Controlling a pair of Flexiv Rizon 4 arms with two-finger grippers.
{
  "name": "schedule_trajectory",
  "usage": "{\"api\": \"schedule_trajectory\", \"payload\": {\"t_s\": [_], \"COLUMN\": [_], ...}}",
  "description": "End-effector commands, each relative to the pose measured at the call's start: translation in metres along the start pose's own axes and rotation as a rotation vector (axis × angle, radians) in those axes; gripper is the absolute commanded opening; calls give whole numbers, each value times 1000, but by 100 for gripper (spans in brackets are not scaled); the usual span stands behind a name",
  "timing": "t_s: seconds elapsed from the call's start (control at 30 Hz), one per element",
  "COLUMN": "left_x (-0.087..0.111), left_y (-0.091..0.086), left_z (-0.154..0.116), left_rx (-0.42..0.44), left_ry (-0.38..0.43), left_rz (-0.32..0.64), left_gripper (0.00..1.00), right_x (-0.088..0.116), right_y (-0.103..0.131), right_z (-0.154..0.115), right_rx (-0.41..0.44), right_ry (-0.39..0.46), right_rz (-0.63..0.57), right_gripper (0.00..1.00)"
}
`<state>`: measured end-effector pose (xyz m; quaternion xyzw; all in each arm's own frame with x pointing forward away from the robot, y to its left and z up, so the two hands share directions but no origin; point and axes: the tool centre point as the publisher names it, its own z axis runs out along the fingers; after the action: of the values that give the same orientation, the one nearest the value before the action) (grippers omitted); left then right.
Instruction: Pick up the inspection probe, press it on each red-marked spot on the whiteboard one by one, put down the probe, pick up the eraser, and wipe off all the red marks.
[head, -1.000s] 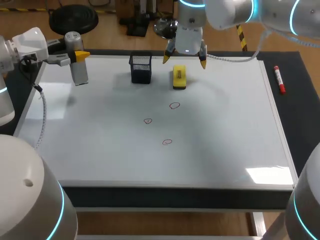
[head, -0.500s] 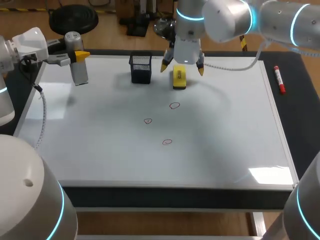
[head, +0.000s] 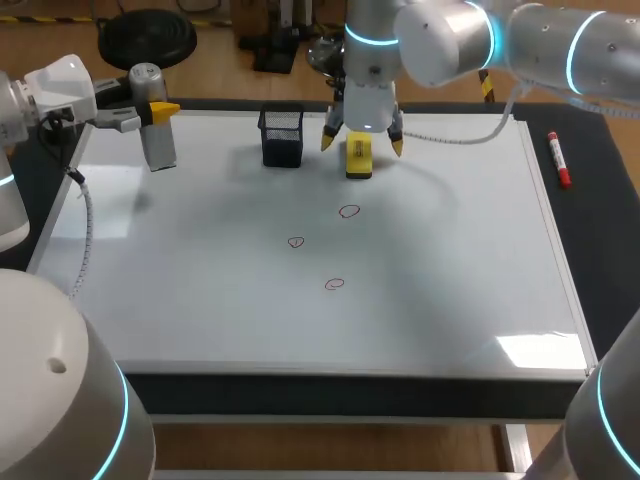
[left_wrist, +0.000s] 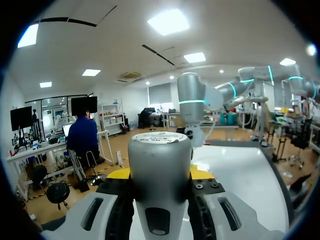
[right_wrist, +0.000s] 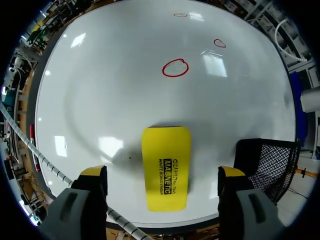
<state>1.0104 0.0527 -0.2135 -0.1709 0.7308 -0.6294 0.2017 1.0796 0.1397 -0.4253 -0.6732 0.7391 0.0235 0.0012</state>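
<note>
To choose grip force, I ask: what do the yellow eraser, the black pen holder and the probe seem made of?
The eraser: likely plastic, a smooth yellow shell with slight sheen. The pen holder: black wire mesh, probably metal; its net pattern shows. The probe: grey satin body with soft highlights, metal or painted plastic; I cannot tell which.

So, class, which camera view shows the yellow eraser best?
The right wrist view: the eraser lies whole between the open fingers of the right gripper. The head view shows it small, below that gripper. The left wrist view, filled by the probe, does not show it.
</note>
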Motion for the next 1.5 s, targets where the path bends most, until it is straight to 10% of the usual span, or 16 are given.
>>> {"api": "schedule_trajectory", "payload": {"t_s": [0.03, 0.1, 0.63, 1.5], "left_x": [1, 1, 1, 1], "left_y": [0, 0, 0, 0], "left_z": [0, 0, 0, 0], "left_rx": [3, 3, 3, 3], "left_ry": [-4, -4, -4, -4], "left_rz": [2, 2, 2, 2], "left_gripper": [0, 0, 0, 0], "right_x": [-3, -2, 32, 195], "right_y": [-4, -3, -4, 28], "right_z": [1, 1, -34, -54], "right_rx": [-5, -5, 67, 77], "right_ry": [10, 10, 22, 17], "right_rz": [1, 5, 158, 562], "right_gripper": [28, 0, 0, 0]}}
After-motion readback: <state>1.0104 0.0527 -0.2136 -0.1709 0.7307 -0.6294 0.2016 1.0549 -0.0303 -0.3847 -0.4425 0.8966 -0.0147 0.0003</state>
